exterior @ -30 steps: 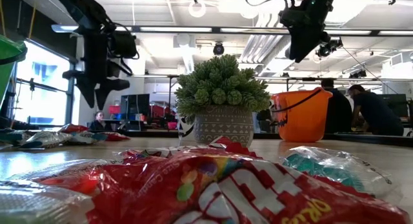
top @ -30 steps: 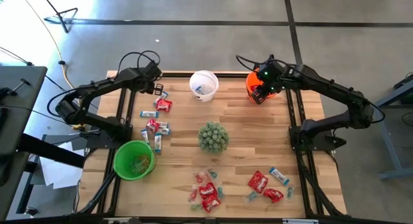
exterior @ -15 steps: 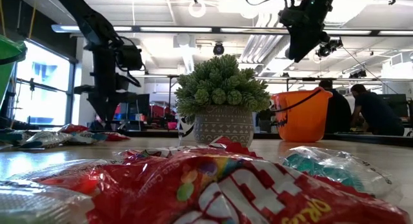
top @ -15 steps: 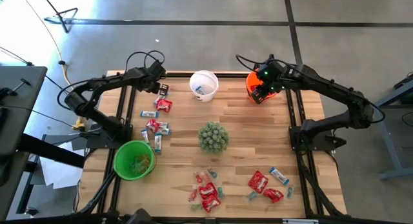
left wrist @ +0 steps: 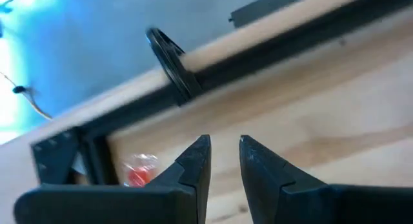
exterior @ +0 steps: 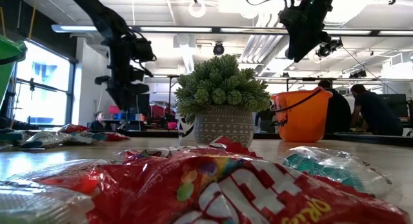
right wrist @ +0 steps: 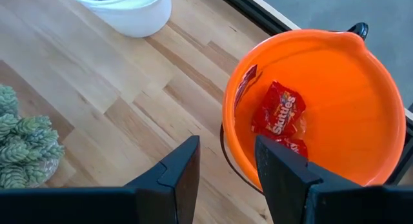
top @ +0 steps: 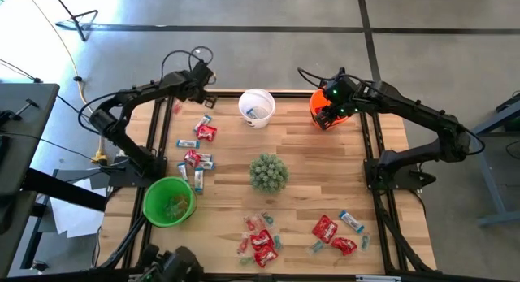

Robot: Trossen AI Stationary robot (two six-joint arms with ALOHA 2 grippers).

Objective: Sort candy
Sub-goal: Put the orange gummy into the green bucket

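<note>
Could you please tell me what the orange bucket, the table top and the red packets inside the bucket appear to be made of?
Round orange bucket: likely moulded plastic, smooth with a soft sheen and a thin rim. Pale planked table top: wood, going by its visible grain and board seams, matte finish. Red printed candy packets: glossy crinkled film, probably plastic wrapper, catching highlights.

**Where I can still pass**

My left gripper [left wrist: 224, 161] hangs at the table's [top: 325, 172] eleven o'clock corner, fingers parted with nothing between them; bare wood lies ahead, bounded by the black frame rail [left wrist: 258, 40]. At six o'clock from it, scattered candy [top: 197, 148] crowds the left strip. The potted plant [top: 267, 172] blocks the centre. My right gripper [right wrist: 226, 166] hovers spread beside the orange bucket [right wrist: 322, 108]; the white bucket [top: 257, 107] stands at its nine o'clock, open boards between.
</note>
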